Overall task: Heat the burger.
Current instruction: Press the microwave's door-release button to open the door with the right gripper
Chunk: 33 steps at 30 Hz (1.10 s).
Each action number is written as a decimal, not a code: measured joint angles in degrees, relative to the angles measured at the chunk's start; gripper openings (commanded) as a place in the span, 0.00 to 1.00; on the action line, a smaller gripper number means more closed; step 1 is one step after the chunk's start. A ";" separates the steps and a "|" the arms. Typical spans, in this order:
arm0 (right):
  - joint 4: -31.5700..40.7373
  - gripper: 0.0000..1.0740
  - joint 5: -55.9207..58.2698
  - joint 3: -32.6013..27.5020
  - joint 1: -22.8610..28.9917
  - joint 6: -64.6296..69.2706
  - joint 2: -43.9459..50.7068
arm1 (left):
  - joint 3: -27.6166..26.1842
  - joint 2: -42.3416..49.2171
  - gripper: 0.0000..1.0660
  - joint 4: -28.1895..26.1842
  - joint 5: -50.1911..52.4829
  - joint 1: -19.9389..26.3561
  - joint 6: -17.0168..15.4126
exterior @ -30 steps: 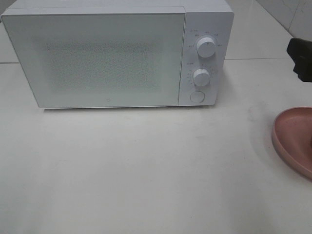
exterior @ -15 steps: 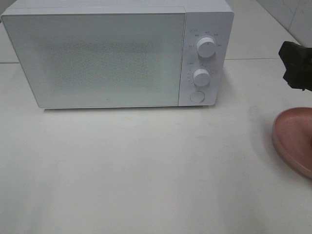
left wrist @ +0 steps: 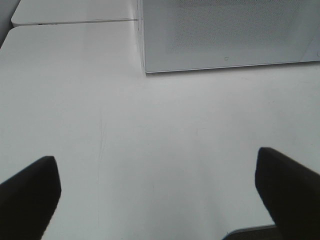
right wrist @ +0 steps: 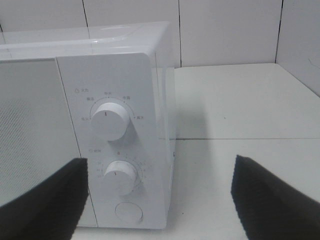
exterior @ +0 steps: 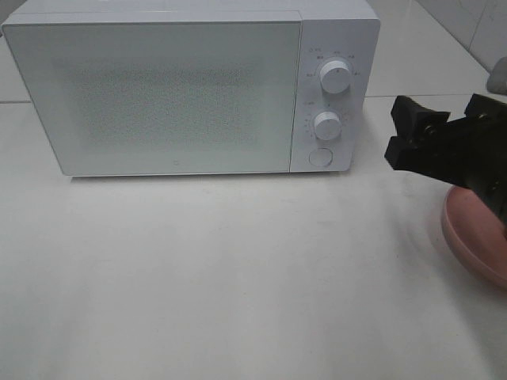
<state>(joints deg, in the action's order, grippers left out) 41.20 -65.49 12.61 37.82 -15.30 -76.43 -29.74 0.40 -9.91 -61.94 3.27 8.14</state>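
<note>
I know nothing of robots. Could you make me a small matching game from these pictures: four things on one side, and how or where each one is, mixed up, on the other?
Things:
1. microwave door
2. plate
3. right pincer
4. round button

States:
A. pink, at the right of the table
B. open, holding nothing
C. shut
D. just below the lower dial

Pairs: 1-C, 2-A, 3-B, 4-D.
</note>
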 measured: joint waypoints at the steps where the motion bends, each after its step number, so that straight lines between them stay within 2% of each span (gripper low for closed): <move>1: 2.46 0.70 -2.46 0.00 2.46 0.00 -2.46 | 0.00 0.00 0.92 0.00 0.00 0.00 0.00; 5: 8.02 0.70 -3.44 0.06 8.25 0.57 -8.31 | 0.00 0.00 0.92 0.00 0.00 0.00 0.00; 11: 12.20 0.70 -3.61 0.86 11.17 1.89 -13.46 | 0.00 0.00 0.92 0.00 0.00 0.00 0.00; 23: 15.30 0.70 -3.84 6.93 11.57 1.95 -19.77 | 0.00 0.00 0.92 0.00 0.00 0.00 0.00; 33: 15.18 0.70 -3.78 10.60 11.06 1.95 -22.98 | 0.00 0.00 0.92 0.00 0.00 0.00 0.00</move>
<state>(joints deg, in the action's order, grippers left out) 56.38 -69.27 23.20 48.87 -13.35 -99.41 -29.74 0.40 -9.91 -61.94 3.27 8.14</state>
